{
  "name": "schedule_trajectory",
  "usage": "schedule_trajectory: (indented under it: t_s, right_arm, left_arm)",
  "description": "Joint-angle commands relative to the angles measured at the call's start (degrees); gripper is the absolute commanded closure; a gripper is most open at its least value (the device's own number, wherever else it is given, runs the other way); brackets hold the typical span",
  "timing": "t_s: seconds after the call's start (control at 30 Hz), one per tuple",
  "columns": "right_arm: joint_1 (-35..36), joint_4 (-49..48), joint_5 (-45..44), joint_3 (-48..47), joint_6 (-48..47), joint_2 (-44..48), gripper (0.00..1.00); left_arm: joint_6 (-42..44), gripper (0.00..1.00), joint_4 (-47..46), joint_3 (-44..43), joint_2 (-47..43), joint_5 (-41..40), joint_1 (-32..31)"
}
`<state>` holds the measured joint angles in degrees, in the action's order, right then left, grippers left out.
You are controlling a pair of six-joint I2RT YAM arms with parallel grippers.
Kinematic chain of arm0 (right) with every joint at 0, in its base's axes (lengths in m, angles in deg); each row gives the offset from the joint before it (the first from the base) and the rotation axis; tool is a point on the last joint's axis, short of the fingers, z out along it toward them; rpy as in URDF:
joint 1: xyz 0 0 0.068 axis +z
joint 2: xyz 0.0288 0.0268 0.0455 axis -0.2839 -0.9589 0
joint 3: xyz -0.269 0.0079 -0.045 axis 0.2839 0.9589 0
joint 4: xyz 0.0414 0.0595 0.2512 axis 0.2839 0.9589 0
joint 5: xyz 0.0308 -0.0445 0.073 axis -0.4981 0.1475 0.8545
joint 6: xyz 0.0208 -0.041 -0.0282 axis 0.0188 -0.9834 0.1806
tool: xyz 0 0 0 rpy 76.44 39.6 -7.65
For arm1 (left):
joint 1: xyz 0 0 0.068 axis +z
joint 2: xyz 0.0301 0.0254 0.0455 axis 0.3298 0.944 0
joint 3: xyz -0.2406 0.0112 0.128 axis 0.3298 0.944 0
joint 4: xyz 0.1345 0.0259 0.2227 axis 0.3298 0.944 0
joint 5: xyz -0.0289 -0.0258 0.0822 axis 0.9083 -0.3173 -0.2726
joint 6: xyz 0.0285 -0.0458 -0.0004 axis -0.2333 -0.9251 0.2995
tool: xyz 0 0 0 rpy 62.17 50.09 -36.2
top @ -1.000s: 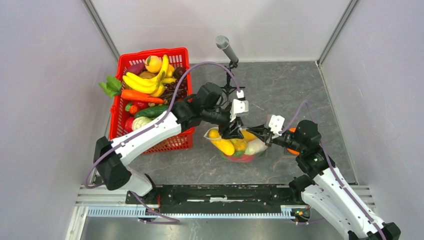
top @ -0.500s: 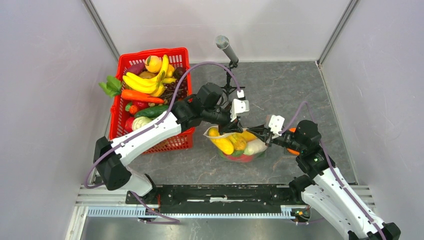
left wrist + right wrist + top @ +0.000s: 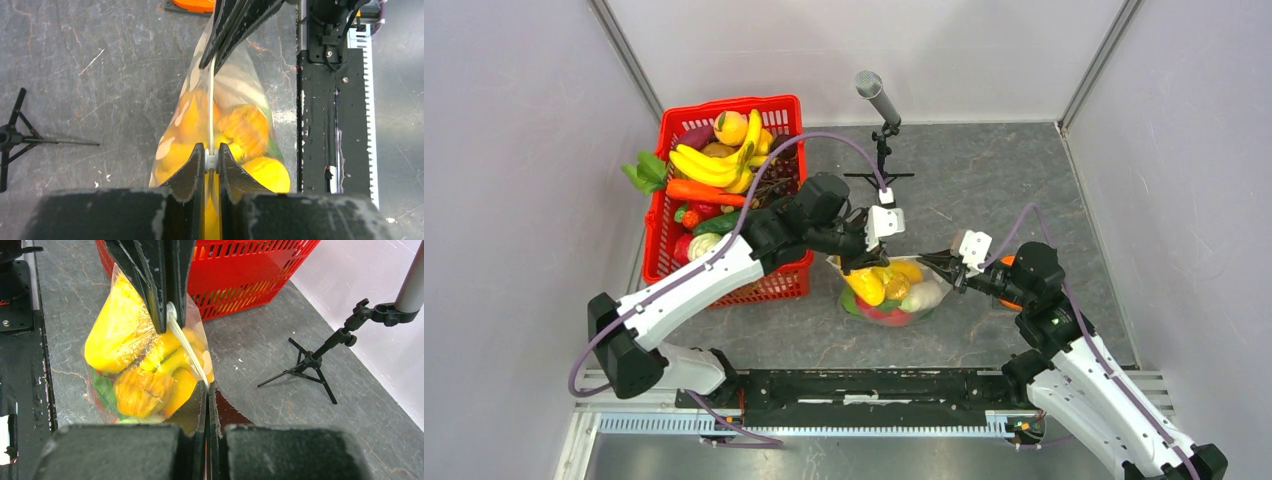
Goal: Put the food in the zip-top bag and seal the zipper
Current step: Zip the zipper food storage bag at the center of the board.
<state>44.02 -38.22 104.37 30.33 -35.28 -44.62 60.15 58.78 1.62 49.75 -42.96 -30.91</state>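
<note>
Beside the basket [image 3: 250, 270], the bag [image 3: 889, 292] of food [image 3: 245, 127] is held by its zipper [image 3: 212, 100], stretched straight. The left hand [image 3: 211, 156] is clamped partway along, the right hand [image 3: 207, 390] on one end. Best to anchor one end and slide the other pinch along, pressure even, strip taut.

On the counter [image 3: 994, 170], centre: zip-top bag [image 3: 894, 305] with food [image 3: 871, 286] inside. The zipper [image 3: 211, 107] runs along its top — left hand [image 3: 862, 264] pinching it partway along, right hand [image 3: 932, 262] the right end. Basket [image 3: 729, 108] behind-left, holding more pieces; microphone stand [image 3: 881, 165] behind the bag.
</note>
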Motion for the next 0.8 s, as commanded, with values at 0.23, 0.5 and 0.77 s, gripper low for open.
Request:
schedule_trajectory:
  t_s: [0.23, 0.5, 0.77]
  right_arm:
    - [-1.0, 1.1, -15.3, -0.7, 0.7, 0.8, 1.0]
    - [-1.0, 1.4, -19.8, -0.4, 1.2, 1.2, 1.0]
    - [-1.0, -1.1, -13.0, 0.1, 1.6, 1.3, 1.0]
  left_arm:
    - [2.2, 0.97, 8.4, 4.0, -10.1, -6.7, 5.1]
    - [1.7, 0.98, 9.1, 5.3, -12.1, -7.7, 6.0]
    - [0.8, 0.98, 9.3, 3.0, -10.1, -2.1, 6.0]
